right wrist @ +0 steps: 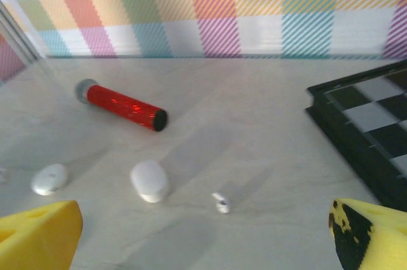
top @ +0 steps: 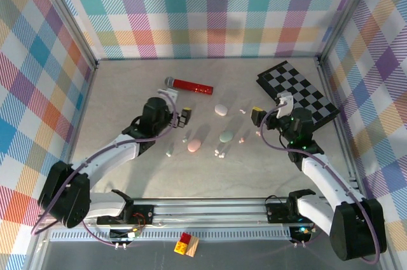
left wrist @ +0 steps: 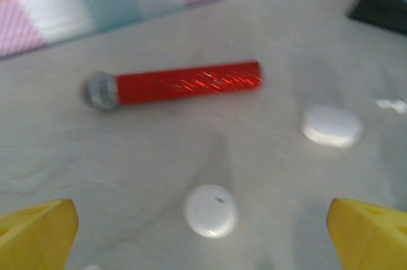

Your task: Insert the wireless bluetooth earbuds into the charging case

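Observation:
Three oval charging cases lie mid-table: white [top: 220, 110], green [top: 226, 136] and pink [top: 194, 146]. Tiny earbuds are scattered around them, one white [top: 242, 111], one pink [top: 241, 140], a white pair [top: 219, 153] and another white [top: 170, 153]. My left gripper [top: 184, 116] is open just left of the white case [left wrist: 331, 126], with a second white pebble-shaped case [left wrist: 210, 210] on the table ahead between its yellow fingers [left wrist: 38, 235]. My right gripper [top: 257, 116] is open, empty, and faces the white earbud [right wrist: 221, 202] and white case [right wrist: 150, 180].
A red glitter microphone [top: 189, 85] lies behind the cases. A folded black-and-white chessboard [top: 299, 92] sits at the back right, close to my right gripper. Plaid walls enclose the table. A small red and yellow block [top: 186, 244] rests beyond the near rail.

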Controlling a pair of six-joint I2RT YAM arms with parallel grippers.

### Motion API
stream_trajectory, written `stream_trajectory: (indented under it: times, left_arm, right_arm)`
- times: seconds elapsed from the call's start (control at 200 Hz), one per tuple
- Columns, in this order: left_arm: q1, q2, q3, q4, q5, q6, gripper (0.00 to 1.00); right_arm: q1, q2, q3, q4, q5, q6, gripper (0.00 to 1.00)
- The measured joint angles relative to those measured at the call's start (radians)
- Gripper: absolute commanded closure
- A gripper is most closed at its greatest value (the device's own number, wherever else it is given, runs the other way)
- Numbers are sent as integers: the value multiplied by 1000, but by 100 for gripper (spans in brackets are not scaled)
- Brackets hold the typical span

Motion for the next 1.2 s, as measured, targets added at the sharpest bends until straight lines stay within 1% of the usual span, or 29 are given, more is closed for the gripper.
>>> stream_trajectory:
  times: [0.1,0.155,0.255,0.34,0.415,0.48,0.54,0.6,0.65,0.755,0.855,1.045,1.2]
  left_arm:
    - [-80,56,67,-106,47,13,0]
    - [-109,82,98,-167,84,18,0]
    - [-137,140,156,-300,162,27,0]
    - [-137,179,181,-396,202,36,1]
    - [-137,209,199,-472,222,42,7]
    - [-137,238,213,-519,234,44,20]
    - [-137,261,217,-542,237,45,25]
    - [-137,280,218,-560,237,52,33]
    - [-137,293,218,-570,237,52,36]
    - [-137,311,218,-583,234,64,37]
    - [-137,324,219,-582,236,71,45]
    - [-137,344,219,-581,238,69,46]
    - [-137,381,221,-572,249,68,42]
  right_arm:
    - [26,9,-25,13,-33,89,1]
    - [41,24,-40,15,-49,126,1]
    - [68,61,-60,14,-77,169,1]
    - [81,80,-67,7,-96,188,1]
    - [87,84,-68,6,-106,201,1]
    - [87,84,-68,6,-110,205,1]
    - [87,84,-68,6,-110,209,1]
    - [87,84,-68,6,-110,211,1]
    - [87,84,-68,5,-110,211,1]
    - [87,84,-68,2,-110,211,1]
    - [87,87,-68,2,-111,211,1]
    - [87,98,-68,-1,-111,211,1]
    - [88,97,-68,-1,-114,211,1]
